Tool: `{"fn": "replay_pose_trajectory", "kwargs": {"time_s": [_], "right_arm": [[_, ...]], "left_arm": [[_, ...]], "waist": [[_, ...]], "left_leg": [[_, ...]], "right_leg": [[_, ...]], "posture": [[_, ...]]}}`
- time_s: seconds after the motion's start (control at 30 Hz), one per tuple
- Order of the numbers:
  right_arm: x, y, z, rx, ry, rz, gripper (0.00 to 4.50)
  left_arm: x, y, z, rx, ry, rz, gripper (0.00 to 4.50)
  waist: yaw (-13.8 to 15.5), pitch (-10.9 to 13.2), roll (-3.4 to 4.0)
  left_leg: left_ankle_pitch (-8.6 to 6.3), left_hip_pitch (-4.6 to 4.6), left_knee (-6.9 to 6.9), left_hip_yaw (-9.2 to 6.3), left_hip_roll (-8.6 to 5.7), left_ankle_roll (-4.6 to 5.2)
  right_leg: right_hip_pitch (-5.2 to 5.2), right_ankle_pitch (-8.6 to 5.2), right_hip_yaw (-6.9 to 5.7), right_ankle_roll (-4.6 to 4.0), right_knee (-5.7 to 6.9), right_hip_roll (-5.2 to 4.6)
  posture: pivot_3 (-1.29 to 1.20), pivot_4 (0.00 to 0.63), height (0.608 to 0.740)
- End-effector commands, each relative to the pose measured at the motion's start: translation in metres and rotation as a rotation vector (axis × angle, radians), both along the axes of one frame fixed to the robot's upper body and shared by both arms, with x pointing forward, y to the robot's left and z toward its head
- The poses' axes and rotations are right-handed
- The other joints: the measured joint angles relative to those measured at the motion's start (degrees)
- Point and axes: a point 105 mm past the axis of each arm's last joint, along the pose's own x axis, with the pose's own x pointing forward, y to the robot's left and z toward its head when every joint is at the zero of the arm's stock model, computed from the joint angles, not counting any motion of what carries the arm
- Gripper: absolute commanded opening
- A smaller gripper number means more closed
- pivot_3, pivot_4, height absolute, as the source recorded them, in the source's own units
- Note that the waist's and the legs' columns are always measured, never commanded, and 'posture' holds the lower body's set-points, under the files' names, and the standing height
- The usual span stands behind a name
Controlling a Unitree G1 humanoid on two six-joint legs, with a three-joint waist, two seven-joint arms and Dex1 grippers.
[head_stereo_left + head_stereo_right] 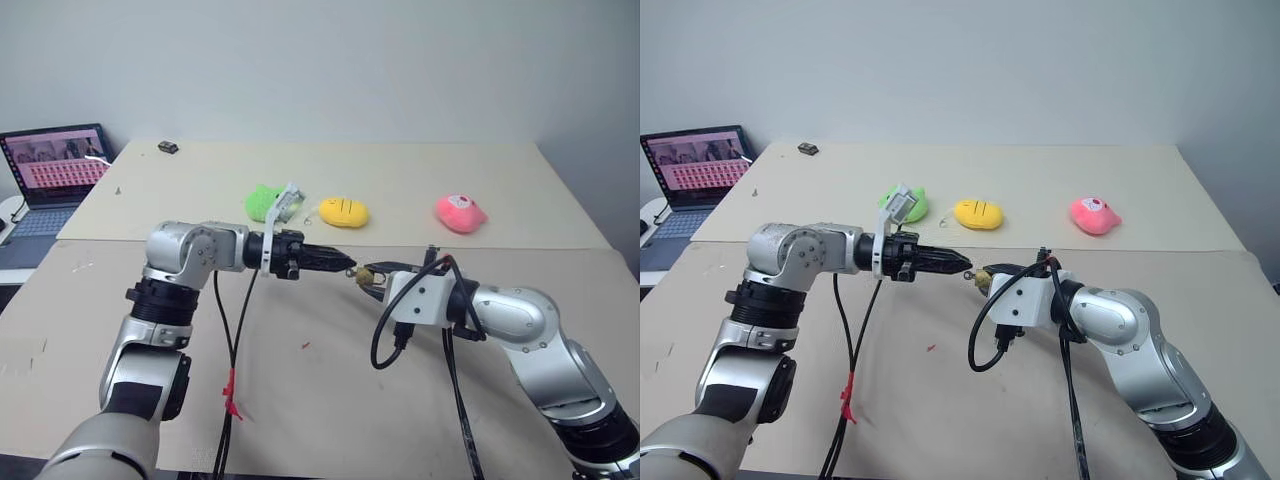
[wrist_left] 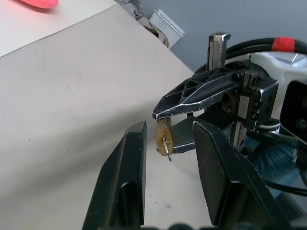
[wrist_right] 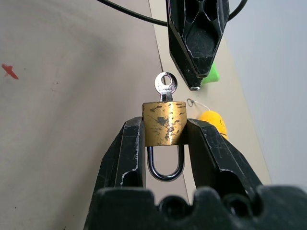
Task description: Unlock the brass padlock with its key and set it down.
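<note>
Brown paper covers the near part of the table (image 1: 330,400), and a plain grey wall stands behind it.

Right gripper (image 3: 165,129) has its jaws pinching the brass padlock (image 3: 164,123) by its two sides, up in the air above the table. Its silver shackle (image 3: 165,166) hangs back between the two fingers. A small silver key (image 3: 166,86) sticks out of the padlock's other end, away from the gripper.

Left gripper (image 2: 169,143) points straight at the padlock from the other side. Its jaws are spread apart, and their tips are just beside the key but not touching it.

Beyond the padlock, farther back on the table, lie three soft toys in a row. A yellow toy (image 1: 344,211) is nearest to it, a green toy (image 1: 263,201) is off toward the left arm's side, and a pink toy (image 1: 460,212) is off toward the right arm's side. A small dark thing (image 1: 168,147) sits far back from the padlock. A laptop (image 1: 55,170) with a lit screen stands well apart from the padlock, past the table's left edge.
</note>
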Motion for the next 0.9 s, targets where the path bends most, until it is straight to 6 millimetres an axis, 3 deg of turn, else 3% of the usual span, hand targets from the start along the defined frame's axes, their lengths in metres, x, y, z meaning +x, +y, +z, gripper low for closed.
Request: {"fn": "replay_pose_trajectory", "kwargs": {"time_s": [0.03,0.53,0.63,0.7,0.9], "right_arm": [[-0.002,0.003,0.014,0.016,-0.065,0.008,0.93],[-0.003,0.002,0.014,0.02,-0.068,0.003,0.93],[-0.003,0.003,0.014,0.02,-0.069,0.004,0.93],[-0.002,0.003,0.014,0.02,-0.069,0.004,0.93],[-0.001,0.002,0.014,0.019,-0.071,0.001,0.93]], "left_arm": [[-0.001,-0.002,0.008,-0.007,-0.033,-0.008,1.64],[-0.006,-0.006,0.003,0.02,-0.03,-0.04,1.64],[-0.004,-0.005,0.003,0.017,-0.025,-0.029,0.96],[-0.005,-0.005,0.004,0.01,-0.024,-0.04,0.16],[-0.012,-0.005,0.005,0.008,-0.025,-0.082,0.03]], "waist": [[0.04,0.0,0.0],[0.14,0.0,0.0],[0.13,0.0,0.0],[0.13,0.0,0.0],[0.12,0.0,0.0]], "left_leg": [[0.0,0.01,0.0,0.0,0.0,0.0],[0.02,0.0,0.01,0.01,-0.01,-0.03],[0.01,0.0,0.01,0.01,-0.01,-0.03],[0.01,0.0,0.01,0.01,-0.01,-0.03],[0.01,0.0,0.01,0.01,-0.01,-0.03]], "right_leg": [[0.0,0.01,0.0,-0.01,0.0,0.0],[0.0,0.0,0.0,0.0,-0.02,-0.01],[0.0,0.0,0.01,0.0,-0.03,-0.01],[0.0,0.0,0.0,0.0,-0.03,-0.01],[0.0,0.0,0.0,0.0,-0.03,-0.01]], "posture": [[0.0,0.15,0.66],[0.0,0.15,0.66],[0.0,0.15,0.66],[0.0,0.15,0.66],[0.0,0.15,0.66]]}}
